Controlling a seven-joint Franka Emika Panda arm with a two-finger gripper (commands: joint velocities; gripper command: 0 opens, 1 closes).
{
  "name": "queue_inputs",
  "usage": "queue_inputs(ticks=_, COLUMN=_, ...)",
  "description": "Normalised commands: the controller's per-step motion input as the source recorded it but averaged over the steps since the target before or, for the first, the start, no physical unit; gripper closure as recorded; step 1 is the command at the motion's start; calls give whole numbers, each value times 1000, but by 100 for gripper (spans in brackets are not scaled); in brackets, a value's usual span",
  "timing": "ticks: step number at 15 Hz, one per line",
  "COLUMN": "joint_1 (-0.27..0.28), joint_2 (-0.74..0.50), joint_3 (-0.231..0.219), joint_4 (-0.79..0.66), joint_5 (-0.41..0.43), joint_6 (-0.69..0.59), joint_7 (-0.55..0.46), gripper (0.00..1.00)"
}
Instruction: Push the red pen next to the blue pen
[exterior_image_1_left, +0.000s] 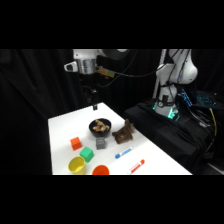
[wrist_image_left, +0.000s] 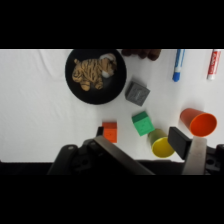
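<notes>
Nearest the side camera, along the table's near edge, stand a yellow cup and a red-orange cup, and just right of them lies the red pen, a slim marker with a whitish section, resting flat on the white table. Its long axis runs on a slant, from near-left to far-right. Beside it, a little farther back and to the left, lies the blue pen, on much the same slant; the two are near each other but apart, with bare table between them. Behind them sit a grey block, a green block, an orange cube, a black bowl holding a striped tiger toy, and a dark brown object to the bowl's right. The gripper hangs high over the table's far edge, well apart from both pens, with bowl and blocks between. From it the red pen lies toward the near right corner, the farther of the two pens. In the wrist view both pens show at the upper right, side by side and roughly parallel, and the gripper's fingers, both of which show near the bottom edge, stand apart with nothing between them. Judging from this, the coming push must meet the red pen broadside on its right flank, driving it leftward toward the blue one.
</notes>
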Motion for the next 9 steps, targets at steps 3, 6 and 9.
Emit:
queue_inputs(ticks=3, joint_1=14, joint_2=9, joint_3=52, joint_4=-11, joint_5=16, joint_6=36, joint_7=70, gripper=0)
queue_inputs(ticks=6, joint_1=82, joint_2=-51, joint_3=93, joint_4=-127, joint_5=15, joint_6=144, joint_7=169, gripper=0)
queue_inputs(ticks=9, joint_1=157, joint_2=-137, joint_3=131, joint_4=-253, joint_5=22, joint_6=219, joint_7=278, gripper=0)
